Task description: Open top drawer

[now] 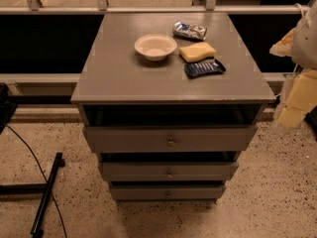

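Note:
The top drawer [148, 139] is the widest and tallest of three grey drawer fronts in a grey cabinet, with a small round metal knob [171, 142] at its middle. A dark gap shows between its front and the cabinet top [114, 78]. Two narrower drawer fronts [148, 171] sit below it. My gripper [290, 115] hangs at the right edge of the camera view, pale yellow and blurred, level with the cabinet top's front right corner. It is apart from the drawer and well to the right of the knob.
On the cabinet top lie a white bowl [155, 46], a yellow sponge [197, 51], a dark blue snack bag [204, 68] and a silver can. A black stand leg [47, 195] and cable lie on the speckled floor at the left. A railing [49, 10] runs behind.

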